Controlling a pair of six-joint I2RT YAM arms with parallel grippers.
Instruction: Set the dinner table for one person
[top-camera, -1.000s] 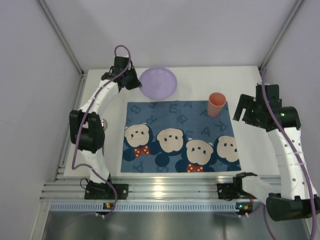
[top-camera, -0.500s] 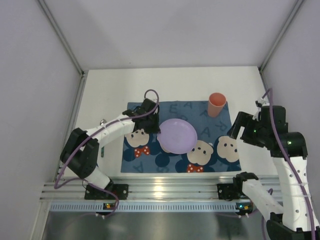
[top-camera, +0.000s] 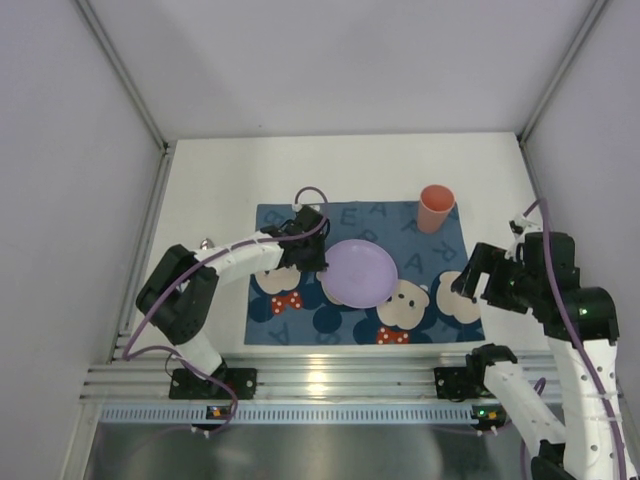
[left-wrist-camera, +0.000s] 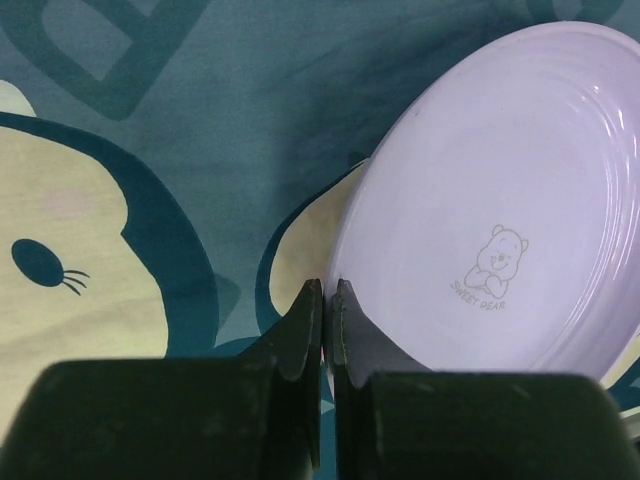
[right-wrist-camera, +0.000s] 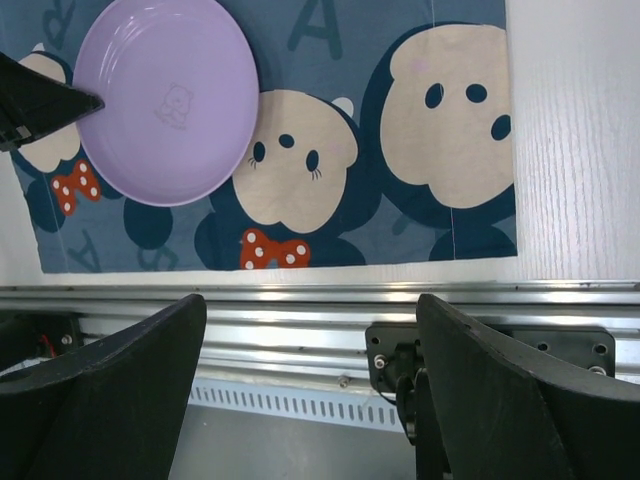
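Lilac plastic is what matters here: the plate (top-camera: 358, 272) sits on the middle of the blue mouse-print placemat (top-camera: 300, 322), which lies on the white tabletop (top-camera: 220, 180). Your left fingers (left-wrist-camera: 300, 330) have it by the left rim. From their tips the whole plate spreads away to the right, toward the mat's centre. It is round, so there is no long axis to line up with. The only direction that counts is the line from the pinched rim across to the far side.

In the left wrist view those fingers are drawn in to a thin slit, with the rim's edge caught between them. You cannot tell from these views whether the plate lies fully flat or is tipped up slightly on the gripped side. A shadow under that edge hints at a small lift.

Your right fingers (right-wrist-camera: 120, 380) are spread wide and hold nothing. They hang over the near right corner of the mat, close to the aluminium rail (top-camera: 320, 375) and well apart from the plate. The orange cup (top-camera: 434, 208) stands upright at the mat's far right corner.

The left arm is plainly the nearer one, so the next move looks to be yours on that side. Settle the rim, open, and back off leftward along the grip line, so the plate is not dragged off centre.
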